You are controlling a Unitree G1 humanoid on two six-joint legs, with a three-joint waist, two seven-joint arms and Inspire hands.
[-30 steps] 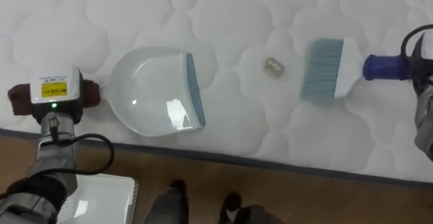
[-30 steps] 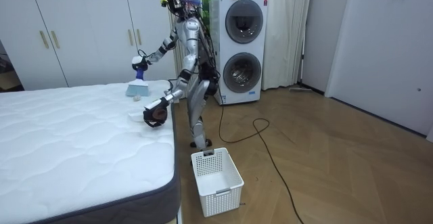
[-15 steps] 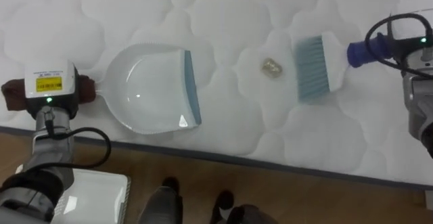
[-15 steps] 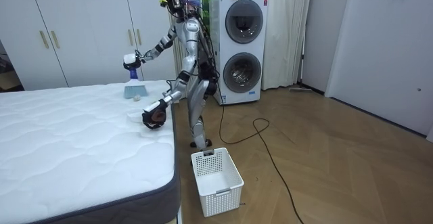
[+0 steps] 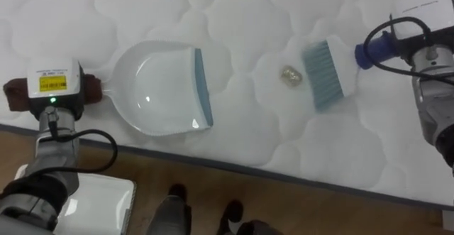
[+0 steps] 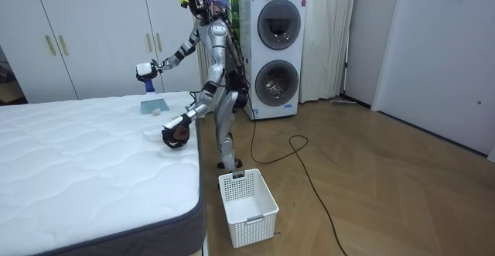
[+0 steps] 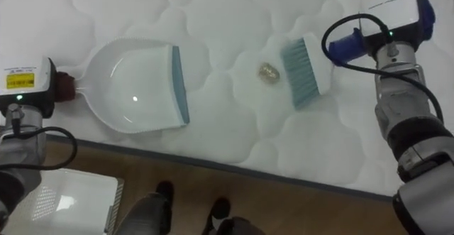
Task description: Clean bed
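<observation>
Two tools are out, one in each hand, and we go through the scene from our feet outward. Closest to us a white basket [image 5: 106, 198] stands on the wooden floor [image 5: 319, 206], against the side of the bed.

Past the bed's dark edge, the white quilted mattress [image 5: 234, 15] carries everything else. Near that edge lies the dustpan [image 5: 159, 86], flat on the quilting, with its blue-grey lip turned toward our right. Our left hand [image 5: 91, 93] is closed round its handle at the pan's left end.

To the right of the lip, well apart from it, sits a small crumpled beige scrap [image 5: 289, 74], the bit to be cleaned off. Just beside the scrap on its far side is the brush [image 5: 328, 70]. Its pale blue bristles point toward the dustpan and reach down to the mattress. We cannot tell whether the bristles touch the scrap. Our right hand [image 7: 383, 40] grips the brush's blue handle, with most of the fingers tucked out of sight.

In the room view we stand upright at the bed's side near its corner, right arm stretched out over the mattress and left arm low at the edge. Behind us are two stacked washing machines [image 6: 278, 55], and white wardrobe doors [image 6: 77, 32] line the far wall.
</observation>
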